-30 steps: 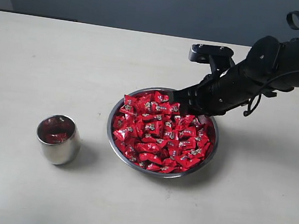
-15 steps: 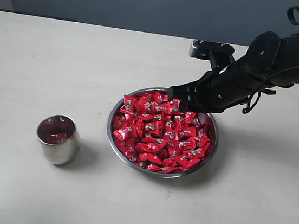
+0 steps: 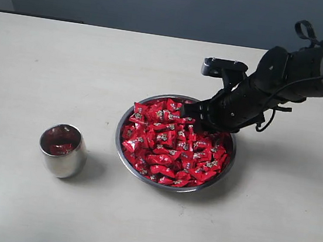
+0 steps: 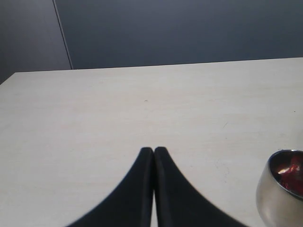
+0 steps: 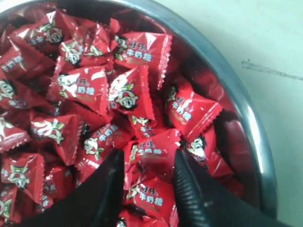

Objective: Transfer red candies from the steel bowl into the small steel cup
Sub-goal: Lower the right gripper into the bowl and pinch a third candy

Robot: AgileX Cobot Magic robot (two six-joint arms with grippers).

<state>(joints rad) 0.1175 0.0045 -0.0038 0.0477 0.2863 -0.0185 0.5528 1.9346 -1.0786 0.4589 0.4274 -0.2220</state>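
Right gripper [image 5: 149, 155] narrowly parted inside the steel bowl [image 3: 170, 188] mid-table, one of the red candies [image 5: 152, 150] between its fingertips (grip unclear). Left gripper [image 4: 154, 152] pressed together. Small steel cup [image 3: 61, 165] sits toward the left edge.

Pale beige tabletop [image 3: 51, 60], dark blue-grey wall [image 3: 135, 2] behind its far edge

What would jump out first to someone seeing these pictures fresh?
The heap of red candies filling the steel bowl at mid-table stands out. The right tool, open, straddles one candy near the bowl's rim. The small steel cup stands apart, left of it in the exterior view.
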